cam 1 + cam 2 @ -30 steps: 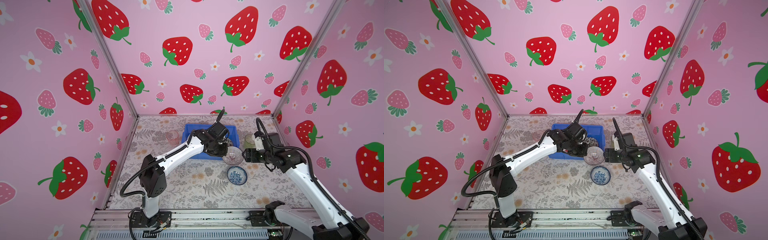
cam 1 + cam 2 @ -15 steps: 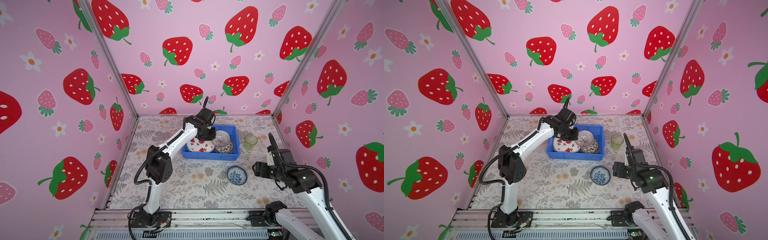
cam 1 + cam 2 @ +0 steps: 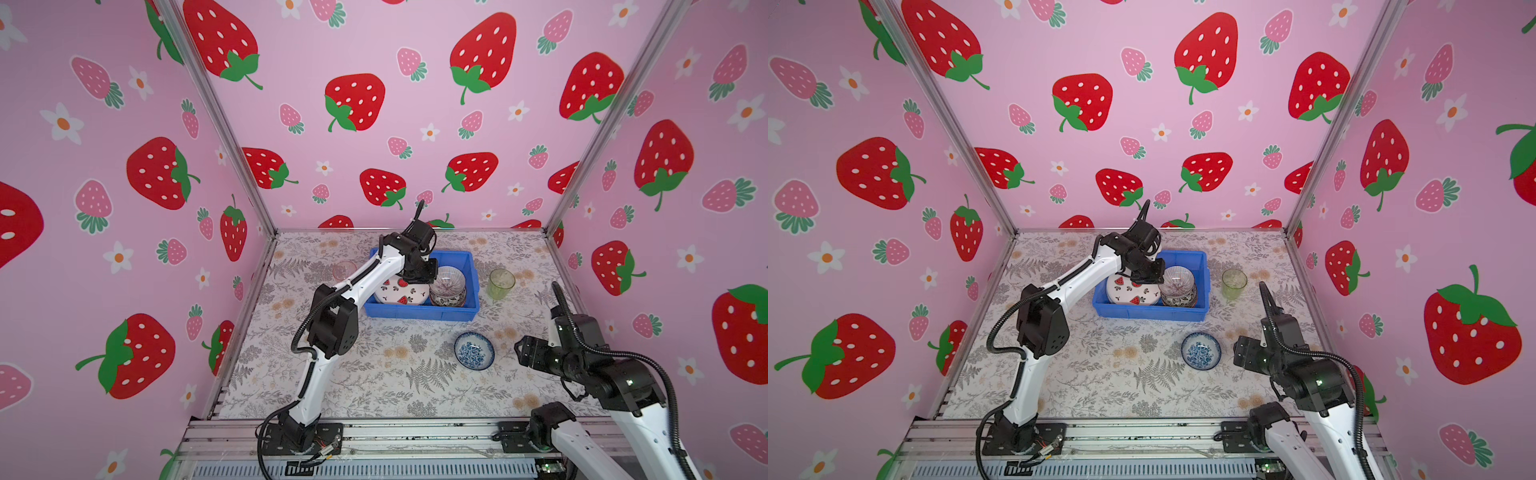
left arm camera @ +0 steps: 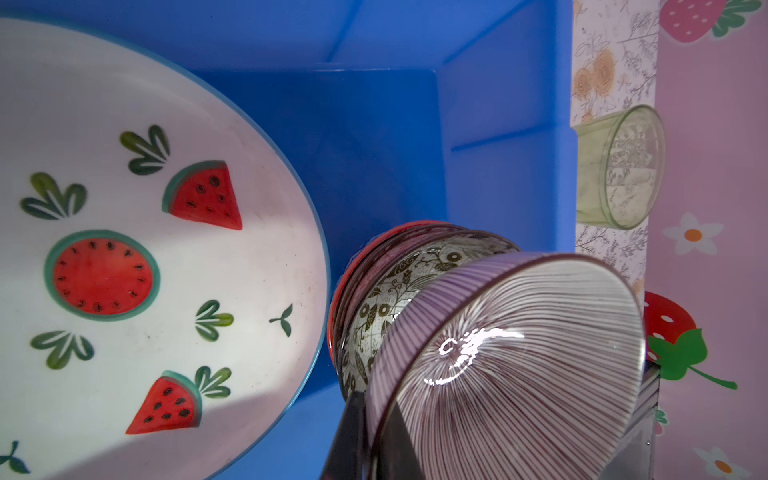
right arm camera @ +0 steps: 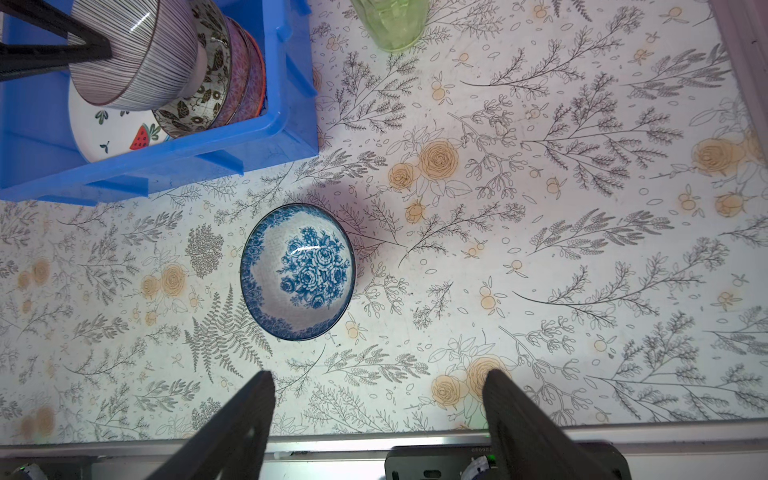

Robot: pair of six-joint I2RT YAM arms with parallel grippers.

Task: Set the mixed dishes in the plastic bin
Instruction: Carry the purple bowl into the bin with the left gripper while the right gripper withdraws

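The left pincer (image 3: 428, 275) was down inside the bin (image 3: 419, 313); it was pinched tight on the rim of the striped bowl (image 4: 519, 365); in the left wrist view one dark finger (image 4: 349, 436) showed against the outside of that bowl.

The striped bowl was tilted; it lay on top of a stack (image 5: 216, 83) of other bowls at the right end of the bin; I could not tell if it sat all the way down on them. Under it the stack had a bowl with black leaves, then a purple one, then a red one.

The plate (image 4: 124, 270) with watermelon slices lay in the left part of the bin, beside the stack.

The blue bowl (image 5: 297, 272) stood on the counter (image 3: 374, 374) in front of the bin, near its right front corner but not touching it; the green cup (image 3: 500, 283) stood upright on the counter just beside the bin's right wall; the pink cup (image 3: 344, 270) stood on the counter just beside the bin's left wall.

The right pincer (image 5: 376, 380) hung over the counter in front of the bin, near the blue bowl; its two fingers stood wide apart with nothing between them.
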